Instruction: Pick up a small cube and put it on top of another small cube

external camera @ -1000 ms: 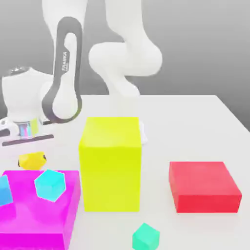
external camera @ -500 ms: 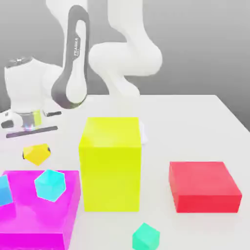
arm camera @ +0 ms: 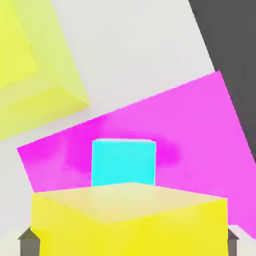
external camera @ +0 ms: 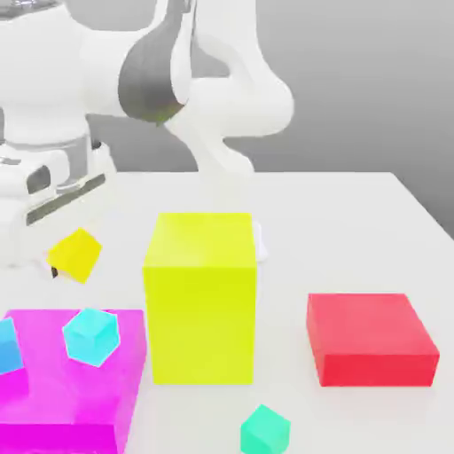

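Gripper point(external camera: 64, 266) points down, pinching the small yellow cube point(external camera: 75, 254), which hangs tilted clear of the desk point(external camera: 355, 230). Just below it sits the magenta block point(external camera: 53, 399) carrying 1 small cyan cube point(external camera: 90, 336).

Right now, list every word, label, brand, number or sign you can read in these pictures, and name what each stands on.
None can be read.
The arm shows no lettering at this angle.
The small yellow cube, cyan cube, magenta block, tall yellow-green block, red block and green cube are all plain.
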You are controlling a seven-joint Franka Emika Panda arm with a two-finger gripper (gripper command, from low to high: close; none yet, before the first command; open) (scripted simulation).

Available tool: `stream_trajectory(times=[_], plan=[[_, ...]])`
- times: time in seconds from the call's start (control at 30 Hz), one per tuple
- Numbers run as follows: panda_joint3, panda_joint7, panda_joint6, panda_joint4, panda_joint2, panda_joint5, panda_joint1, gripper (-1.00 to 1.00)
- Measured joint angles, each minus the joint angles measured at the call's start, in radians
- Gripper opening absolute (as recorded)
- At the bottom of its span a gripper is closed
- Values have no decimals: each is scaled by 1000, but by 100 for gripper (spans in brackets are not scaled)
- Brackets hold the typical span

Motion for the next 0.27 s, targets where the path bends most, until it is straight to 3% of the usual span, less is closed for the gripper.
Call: stream_trajectory(times=[0.13, 0.17, 0.27], plan=[[-14, -55, 126, -31, 107, 68, 16, -100], [-16, -63, 146, -36, 124, 78, 17, 100], [-16, -63, 146, -36, 124, 78, 17, 100]])
